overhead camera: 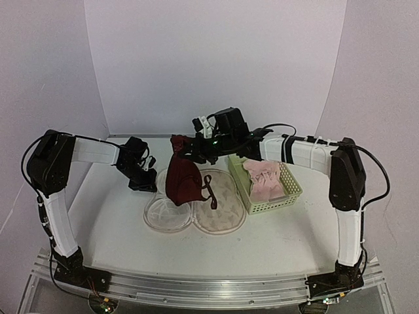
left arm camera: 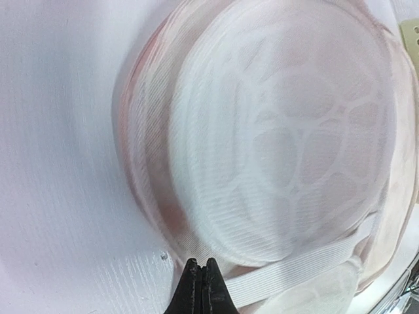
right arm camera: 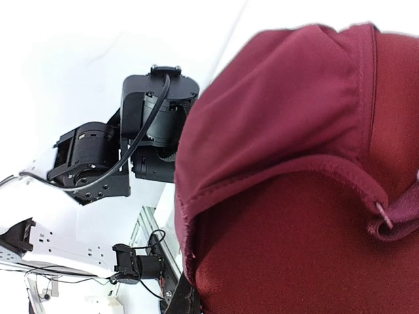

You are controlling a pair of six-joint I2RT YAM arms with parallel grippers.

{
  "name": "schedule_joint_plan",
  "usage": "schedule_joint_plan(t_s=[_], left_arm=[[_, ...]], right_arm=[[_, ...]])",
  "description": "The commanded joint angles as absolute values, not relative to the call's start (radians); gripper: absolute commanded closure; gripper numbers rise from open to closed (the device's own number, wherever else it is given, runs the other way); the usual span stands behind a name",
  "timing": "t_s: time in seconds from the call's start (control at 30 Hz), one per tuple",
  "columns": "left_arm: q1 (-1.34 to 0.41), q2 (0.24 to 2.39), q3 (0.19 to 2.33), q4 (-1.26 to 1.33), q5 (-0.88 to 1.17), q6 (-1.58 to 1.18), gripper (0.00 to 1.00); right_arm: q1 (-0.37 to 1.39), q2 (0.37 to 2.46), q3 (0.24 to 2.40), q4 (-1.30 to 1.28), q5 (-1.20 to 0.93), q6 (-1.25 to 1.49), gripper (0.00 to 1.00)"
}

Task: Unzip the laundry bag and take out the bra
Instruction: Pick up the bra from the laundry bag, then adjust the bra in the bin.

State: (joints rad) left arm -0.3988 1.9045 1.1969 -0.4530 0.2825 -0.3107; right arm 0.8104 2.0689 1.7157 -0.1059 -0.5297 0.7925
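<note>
Right gripper [overhead camera: 185, 149]: jaws clamped on the bra's [overhead camera: 182, 180] top edge, cups hanging over the open laundry bag [overhead camera: 221, 210] | left gripper [left arm camera: 200, 269]: jaws closed, tips at the bag's outer left rim | green mesh basket [overhead camera: 263, 208]: just beside the bag's right edge | white table [overhead camera: 111, 219]: open room in front of the bag; pale walls behind.

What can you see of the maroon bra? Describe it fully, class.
The bra is dark maroon, smooth fabric with stitched edges and thin dark straps. It hangs folded from the right hand, pinched at its top, over the opened laundry bag. One strap loop dangles over the bag.
</note>
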Motion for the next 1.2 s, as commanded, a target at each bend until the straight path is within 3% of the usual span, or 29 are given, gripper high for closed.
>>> schedule_joint_plan(t_s=[0.0, 0.63, 1.17], left_arm=[[-0.394, 1.850, 1.285, -0.482, 0.258, -0.300, 1.00], [-0.393, 1.745, 1.383, -0.574, 0.214, -0.302, 1.00], [-0.393, 1.560, 1.205, -0.577, 0.230, -0.335, 1.00]], right_arm=[[0.770, 1.938, 1.687, -0.141, -0.529, 0.702, 1.00], [0.483, 1.701, 1.609, -0.529, -0.687, 0.334, 1.00], [0.348, 1.811, 1.646, -0.737, -0.756, 0.112, 1.00]])
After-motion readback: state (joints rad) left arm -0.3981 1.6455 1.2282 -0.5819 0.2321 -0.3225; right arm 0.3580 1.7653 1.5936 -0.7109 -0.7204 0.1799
